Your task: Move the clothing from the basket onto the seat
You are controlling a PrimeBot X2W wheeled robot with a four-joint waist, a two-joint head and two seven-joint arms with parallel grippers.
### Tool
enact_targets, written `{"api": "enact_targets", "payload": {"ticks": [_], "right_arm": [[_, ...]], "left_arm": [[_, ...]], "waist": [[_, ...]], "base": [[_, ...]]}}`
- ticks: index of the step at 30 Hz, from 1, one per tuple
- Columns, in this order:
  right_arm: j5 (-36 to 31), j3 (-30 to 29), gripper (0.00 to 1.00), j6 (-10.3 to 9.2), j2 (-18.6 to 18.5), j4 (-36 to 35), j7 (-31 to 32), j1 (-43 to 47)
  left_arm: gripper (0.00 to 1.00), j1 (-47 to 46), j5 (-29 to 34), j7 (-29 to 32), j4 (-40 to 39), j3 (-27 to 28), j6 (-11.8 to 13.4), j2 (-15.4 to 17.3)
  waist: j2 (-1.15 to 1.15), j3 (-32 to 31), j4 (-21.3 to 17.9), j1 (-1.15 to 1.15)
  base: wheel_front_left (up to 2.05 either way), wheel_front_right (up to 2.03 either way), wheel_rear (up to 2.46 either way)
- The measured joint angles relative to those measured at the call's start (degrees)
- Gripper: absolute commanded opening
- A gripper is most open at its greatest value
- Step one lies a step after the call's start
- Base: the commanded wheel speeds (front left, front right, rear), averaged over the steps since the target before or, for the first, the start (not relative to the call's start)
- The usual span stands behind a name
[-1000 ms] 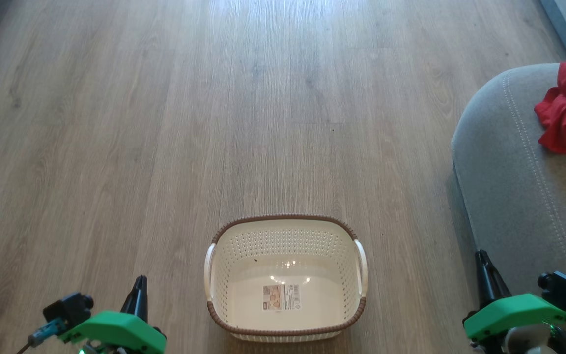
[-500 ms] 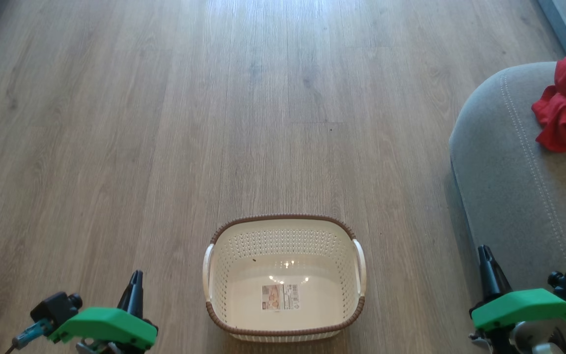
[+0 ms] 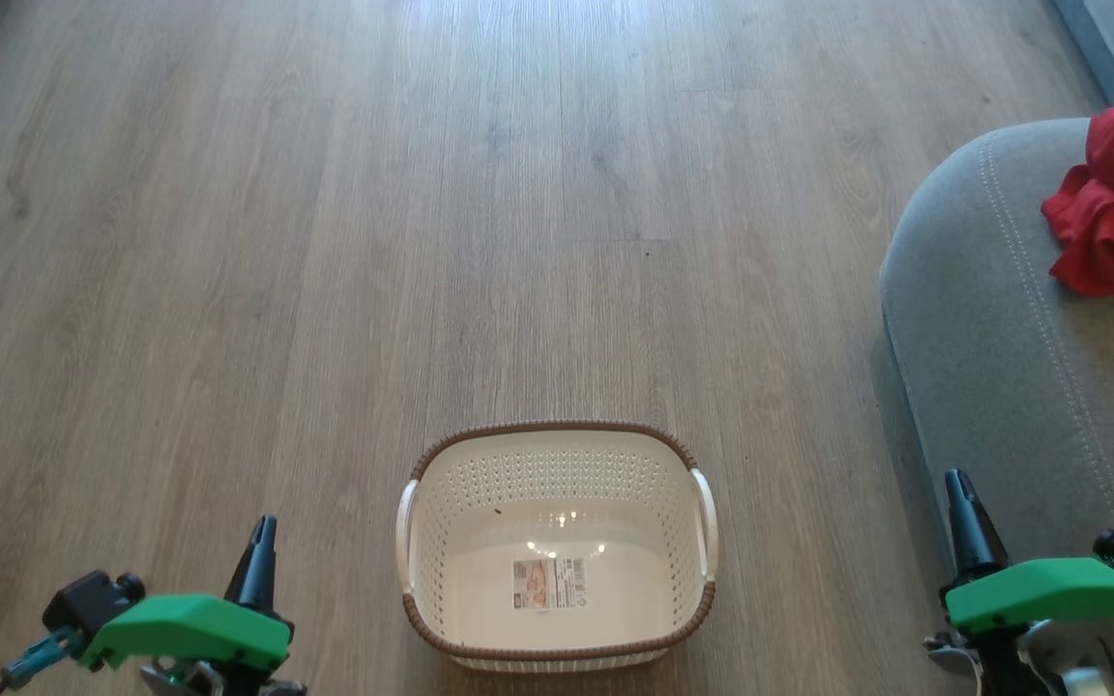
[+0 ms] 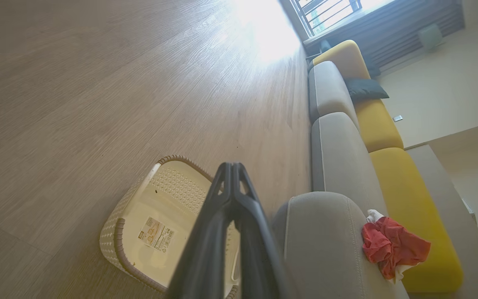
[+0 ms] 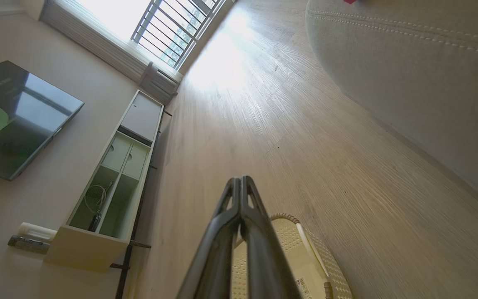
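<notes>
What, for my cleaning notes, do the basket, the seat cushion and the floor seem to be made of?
Cream rectangular perforated basket: moulded plastic, slightly glossy, going by glints on its bottom; its brown braided-look rim is probably plastic. Large grey seat cushion: matte woven upholstery fabric with a pale stitched seam. Floor: grained planks with a soft sheen, wood or laminate, cannot tell which.

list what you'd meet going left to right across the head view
left claw → basket → right claw → clothing; the seat spans behind the last two, so it has no clear place in the order
</notes>
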Motion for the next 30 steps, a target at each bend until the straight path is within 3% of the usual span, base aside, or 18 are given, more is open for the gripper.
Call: {"api": "enact_targets", "payload": {"ticks": [30], "right_arm": [[20.86,-0.76,0.00,0.00,0.00,-1.87,4.75,-1.17]], "left_arm": [[0.00,-0.79,-17.57,4.82,-3.56,2.61,-1.53,-0.36]], "waist": [[0.00,0.12,-0.80,0.00]], "base": [[0.00,0.00,0.00]]}}
